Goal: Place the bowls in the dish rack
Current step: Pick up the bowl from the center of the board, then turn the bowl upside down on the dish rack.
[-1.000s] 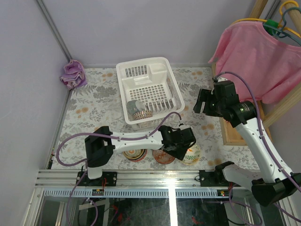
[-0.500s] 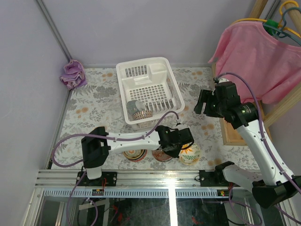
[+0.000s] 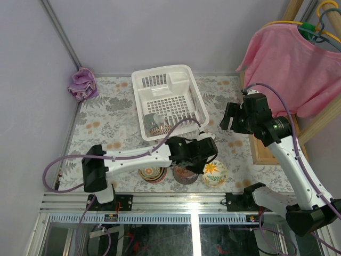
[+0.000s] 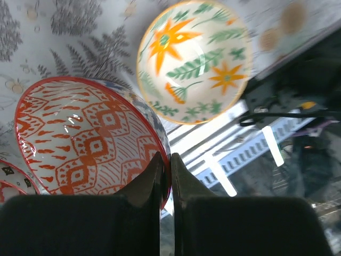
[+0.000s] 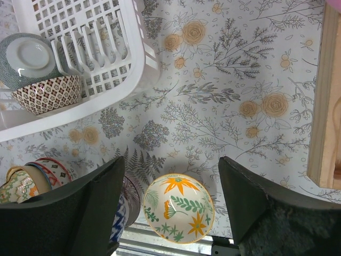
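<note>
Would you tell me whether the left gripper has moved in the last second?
Yes. The left gripper moved up; it grips the red bowl.

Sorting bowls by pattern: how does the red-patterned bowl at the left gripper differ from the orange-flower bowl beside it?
The red-patterned bowl has geometric red diamonds and stripes inside; the orange-flower bowl has orange flowers and green leaves. The left gripper pinches the red-patterned bowl's rim; the orange-flower bowl sits free on the table. Both are round and patterned inside.
</note>
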`<state>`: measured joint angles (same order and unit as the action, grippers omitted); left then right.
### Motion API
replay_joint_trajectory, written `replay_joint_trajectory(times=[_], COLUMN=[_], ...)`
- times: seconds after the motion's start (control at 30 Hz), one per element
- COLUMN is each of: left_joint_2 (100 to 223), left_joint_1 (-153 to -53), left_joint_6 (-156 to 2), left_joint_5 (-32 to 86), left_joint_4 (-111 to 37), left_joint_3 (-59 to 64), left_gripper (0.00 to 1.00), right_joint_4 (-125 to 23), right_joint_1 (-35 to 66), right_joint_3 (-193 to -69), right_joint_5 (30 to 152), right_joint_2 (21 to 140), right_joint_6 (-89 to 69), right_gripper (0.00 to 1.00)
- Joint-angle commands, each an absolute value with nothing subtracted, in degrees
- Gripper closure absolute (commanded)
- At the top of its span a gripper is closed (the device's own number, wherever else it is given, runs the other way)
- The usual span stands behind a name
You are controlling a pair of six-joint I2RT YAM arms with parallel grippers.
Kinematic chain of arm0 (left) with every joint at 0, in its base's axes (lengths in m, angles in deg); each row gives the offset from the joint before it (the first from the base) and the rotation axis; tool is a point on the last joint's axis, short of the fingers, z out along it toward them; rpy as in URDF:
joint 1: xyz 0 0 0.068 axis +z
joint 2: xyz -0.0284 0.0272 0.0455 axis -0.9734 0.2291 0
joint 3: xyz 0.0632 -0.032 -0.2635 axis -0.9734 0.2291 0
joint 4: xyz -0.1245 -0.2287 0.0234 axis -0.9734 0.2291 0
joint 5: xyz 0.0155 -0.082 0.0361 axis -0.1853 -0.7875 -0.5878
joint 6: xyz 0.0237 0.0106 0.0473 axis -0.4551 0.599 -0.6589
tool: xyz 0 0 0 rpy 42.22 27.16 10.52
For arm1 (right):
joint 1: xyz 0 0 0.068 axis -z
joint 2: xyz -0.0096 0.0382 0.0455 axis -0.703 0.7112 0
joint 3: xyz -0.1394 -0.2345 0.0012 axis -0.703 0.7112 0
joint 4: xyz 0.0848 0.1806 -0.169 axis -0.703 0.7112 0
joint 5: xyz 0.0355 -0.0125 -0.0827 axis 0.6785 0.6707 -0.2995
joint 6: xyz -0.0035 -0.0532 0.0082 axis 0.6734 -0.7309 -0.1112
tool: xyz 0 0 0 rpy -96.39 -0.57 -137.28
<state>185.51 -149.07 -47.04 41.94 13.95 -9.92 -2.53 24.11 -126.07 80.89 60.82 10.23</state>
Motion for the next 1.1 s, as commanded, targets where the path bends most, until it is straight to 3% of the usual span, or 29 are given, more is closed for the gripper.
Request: replay_joint_trajectory(times=[0.0, 0.2, 0.47, 0.77, 1.07], left_joint_2=[179.7, 175.3, 184.6, 190.5, 187.5], left_joint_1=[-147.6, -132.4, -112.6, -102.3, -98.5], left_joint_6=[-48.7, -52.1, -48.9, -34.9, -29.8], left_joint_5=[43.9, 29.2, 6.2, -5.0, -4.7], left_joint_4=[13.0, 5.3, -7.5, -22.4, -25.0], left_joint_3=[-17.4, -23.0, -33.8, -30.6, -19.6], left_gripper=[1.0, 1.0, 1.0, 1.0, 1.0], right_joint_4=[-1.5, -2.3, -5.5, -2.7, 4.4], right_joint_1=[24.5, 24.5, 25.1, 25.3, 25.3], right_joint_3=[-128.6, -129.6, -136.3, -140.7, -146.2], right_joint_5=[81.2, 80.7, 82.5, 86.6, 91.6], right_joint_2=[61.2, 65.0, 76.2, 82.4, 89.0], right_joint_6=[10.0, 9.7, 8.1, 7.5, 7.4], right_gripper=[0.22, 0.22, 0.22, 0.19, 0.18])
